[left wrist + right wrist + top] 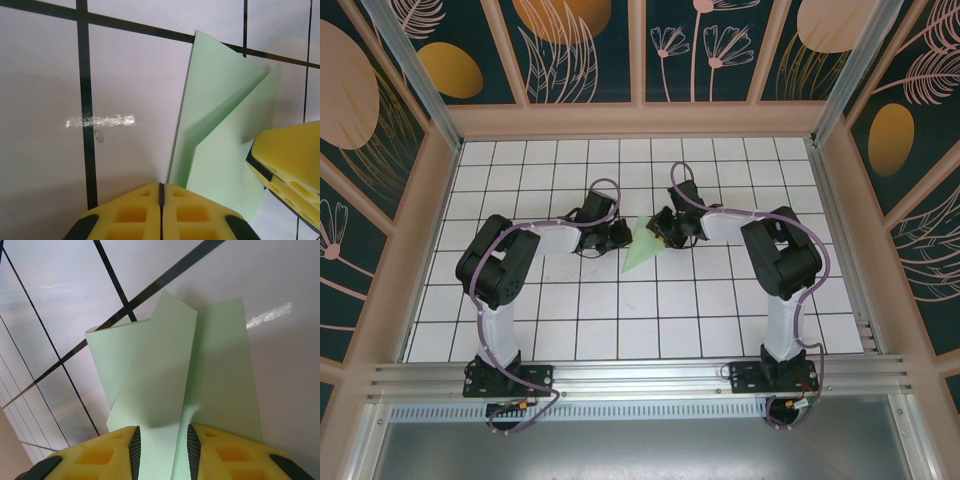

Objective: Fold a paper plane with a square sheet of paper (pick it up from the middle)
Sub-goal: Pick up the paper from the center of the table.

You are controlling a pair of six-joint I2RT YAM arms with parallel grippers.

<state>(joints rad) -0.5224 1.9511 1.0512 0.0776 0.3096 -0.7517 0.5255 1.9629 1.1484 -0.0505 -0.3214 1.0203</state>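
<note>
Folded sheet of paper (642,246) sits mid-worktop (620,320) on white grid tiles, floral wall panels (582,40) around; right gripper (162,440) partly open around its raised fold, left gripper (161,196) pressed together just beside its tip.

You have: one folded paper (645,248); two arms, left arm (500,265) and right arm (782,255); two grippers, left gripper (618,237), right gripper (665,228); one tiled table (620,310).
</note>
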